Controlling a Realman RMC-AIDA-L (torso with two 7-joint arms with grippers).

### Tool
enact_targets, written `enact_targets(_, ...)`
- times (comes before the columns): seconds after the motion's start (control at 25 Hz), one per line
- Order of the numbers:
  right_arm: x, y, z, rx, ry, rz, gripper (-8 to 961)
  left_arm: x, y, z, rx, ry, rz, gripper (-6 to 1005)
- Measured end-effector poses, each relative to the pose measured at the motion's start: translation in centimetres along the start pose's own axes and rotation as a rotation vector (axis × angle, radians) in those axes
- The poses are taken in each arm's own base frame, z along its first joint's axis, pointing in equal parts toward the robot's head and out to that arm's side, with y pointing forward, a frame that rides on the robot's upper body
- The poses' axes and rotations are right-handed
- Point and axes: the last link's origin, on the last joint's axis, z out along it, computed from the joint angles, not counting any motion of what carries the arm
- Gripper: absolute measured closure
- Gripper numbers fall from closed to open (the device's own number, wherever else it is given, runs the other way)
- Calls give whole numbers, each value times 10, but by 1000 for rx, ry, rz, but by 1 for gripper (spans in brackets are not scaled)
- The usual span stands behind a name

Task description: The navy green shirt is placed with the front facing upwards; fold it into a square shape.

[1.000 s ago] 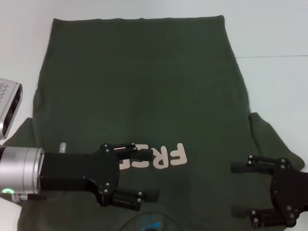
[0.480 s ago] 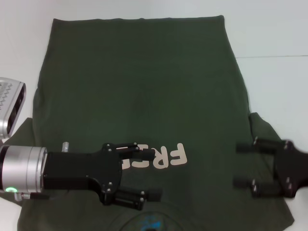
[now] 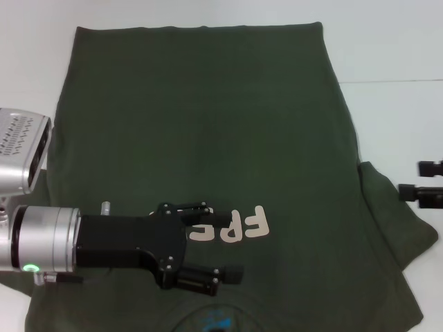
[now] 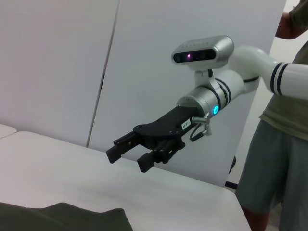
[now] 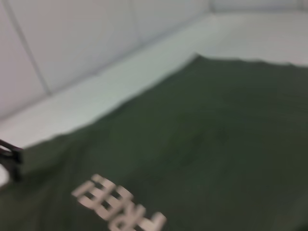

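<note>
Shirt first: we see the navy green shirt (image 3: 208,138) spread flat on the white bench (image 3: 387,48), front side up, its straight hem at the far edge and its collar end nearest the robot. Pale block letters (image 3: 239,227) run across the chest, partly covered by our left gripper (image 3: 225,247), and a small blue print (image 3: 211,321) sits near the collar. On the robot's right, a sleeve (image 3: 391,228) fans out over the bench with a few soft creases.

Our left gripper hovers well above the chest area on the robot's left half of the shirt, its fingers (image 3: 208,220) spread apart and holding nothing; they do not touch the cloth. Beside that arm, at the left edge of the head view, sits the silver camera housing (image 3: 21,149) on its wrist.

Our right gripper (image 3: 423,181) shows only as two dark fingertips at the right edge of the head view, beside the sleeve. In the left wrist view the right gripper (image 4: 132,155) hangs above the bench with its fingers parted and empty. A person in a green top and grey shorts (image 4: 284,144) stands beyond the bench.
</note>
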Motion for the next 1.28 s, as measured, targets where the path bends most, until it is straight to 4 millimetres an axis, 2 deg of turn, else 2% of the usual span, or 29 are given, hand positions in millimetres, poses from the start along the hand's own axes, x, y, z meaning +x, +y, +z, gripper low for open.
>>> enact_targets(0.24, -10, -17, -24, 143, 114, 172, 95, 2, -1, 1, 0, 5, 4, 66)
enact_targets(0.4, -15, -24, -30, 219, 232, 218, 96, 4, -2, 2, -4, 0, 10, 67)
enact_targets(0.64, -21, -31, -21, 298, 396, 309, 97, 4, -2, 3, -8, -5, 12, 67)
enact_targets(0.84, -23, -33, -11, 297, 426, 355, 98, 2, 0, 3, -13, -7, 6, 66)
enact_targets(1.28, -10, -41, 10, 290, 502, 381, 99, 0, 3, 5, -26, -4, 1, 66)
